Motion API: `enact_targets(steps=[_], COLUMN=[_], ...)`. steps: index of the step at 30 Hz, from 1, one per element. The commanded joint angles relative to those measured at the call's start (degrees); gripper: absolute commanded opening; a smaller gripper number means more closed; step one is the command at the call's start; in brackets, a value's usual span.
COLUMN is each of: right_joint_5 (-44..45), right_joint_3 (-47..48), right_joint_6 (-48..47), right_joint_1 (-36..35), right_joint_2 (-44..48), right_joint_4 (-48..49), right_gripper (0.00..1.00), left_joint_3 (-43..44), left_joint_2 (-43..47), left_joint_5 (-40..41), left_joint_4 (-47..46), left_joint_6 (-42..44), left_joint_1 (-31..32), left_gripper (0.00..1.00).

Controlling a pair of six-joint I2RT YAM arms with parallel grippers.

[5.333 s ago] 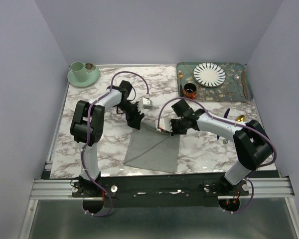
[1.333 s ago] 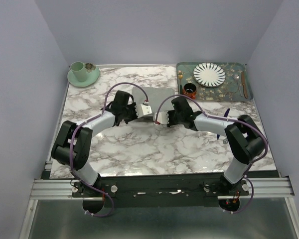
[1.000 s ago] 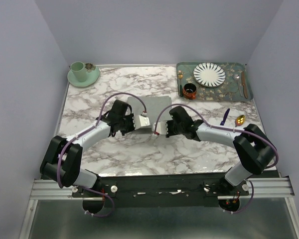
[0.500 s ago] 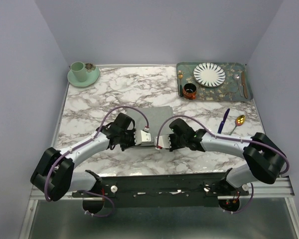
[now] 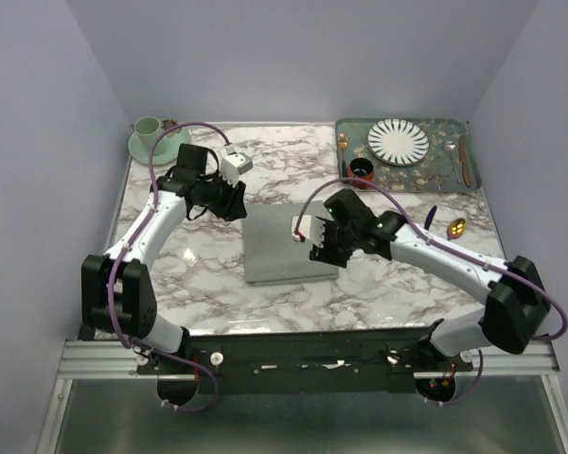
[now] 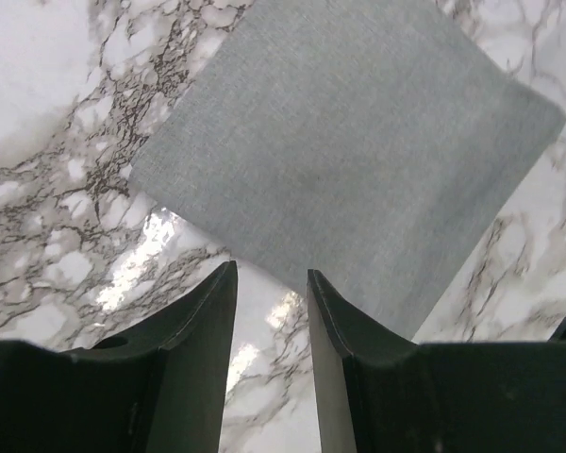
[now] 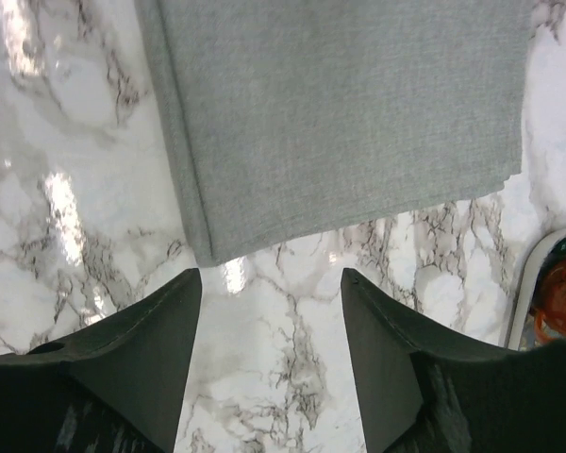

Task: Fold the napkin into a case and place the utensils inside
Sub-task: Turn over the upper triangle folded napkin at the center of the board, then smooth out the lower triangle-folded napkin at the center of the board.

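The napkin (image 5: 275, 248) lay flat in the middle of the tabletop (image 5: 208, 284), folded to a nearly square grey rectangle, so its long axis was hard to call. The left claw (image 6: 270, 274) hung off its far left corner and the right claw (image 7: 270, 276) over its right edge, both parted and holding nothing. The blue-handled utensil (image 5: 430, 218) and the gold spoon (image 5: 457, 227) lay well to the right, nearer the right arm, which hid much of their length.

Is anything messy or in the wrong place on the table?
Nothing is spilled or broken. A blue-handled utensil and a gold spoon lie loose on the marble table near the green tray, not on it. The grey napkin lies flat, folded.
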State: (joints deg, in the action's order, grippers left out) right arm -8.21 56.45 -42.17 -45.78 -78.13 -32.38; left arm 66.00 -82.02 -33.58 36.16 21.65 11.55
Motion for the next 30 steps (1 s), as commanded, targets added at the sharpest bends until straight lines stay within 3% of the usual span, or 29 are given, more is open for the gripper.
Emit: enact_targets(steps=[1,4,10,21,26,30], right_joint_5=[-5.9,-9.8,-13.2,-10.4,-1.0,4.3], right_joint_3=[9.7,13.8,17.8,9.7,9.3,10.7], right_joint_6=[11.0,12.3,14.8,16.2,13.4,9.9], right_joint_1=[3.3,3.7,3.2,3.0,2.9,3.8], right_joint_2=[-8.9,-11.2,-18.1,-27.2,-29.4,-28.8], right_joint_4=[-6.0,-7.6,-9.3,-7.9,-6.4,-4.3], right_gripper=[0.61,0.55,0.48,0.47,0.35,0.35], left_joint_3=[2.7,3.3,2.6,1.6,-3.4,-8.3], left_joint_2=[-7.5,-11.5,-19.6,-29.8,-26.2,-14.7], left_joint_5=[-2.8,0.8,-1.7,0.6,-4.4,-13.0], left_joint_4=[-9.7,-13.3,-16.7,-14.0,-12.8,-9.6], left_joint_6=[-18.4,-24.4,-29.7,-30.4,-27.7,-19.7], left_joint_1=[-1.4,-1.7,-2.8,-7.4,-9.6,-9.8], left_gripper=[0.45,0.44,0.43,0.42,0.42,0.47])
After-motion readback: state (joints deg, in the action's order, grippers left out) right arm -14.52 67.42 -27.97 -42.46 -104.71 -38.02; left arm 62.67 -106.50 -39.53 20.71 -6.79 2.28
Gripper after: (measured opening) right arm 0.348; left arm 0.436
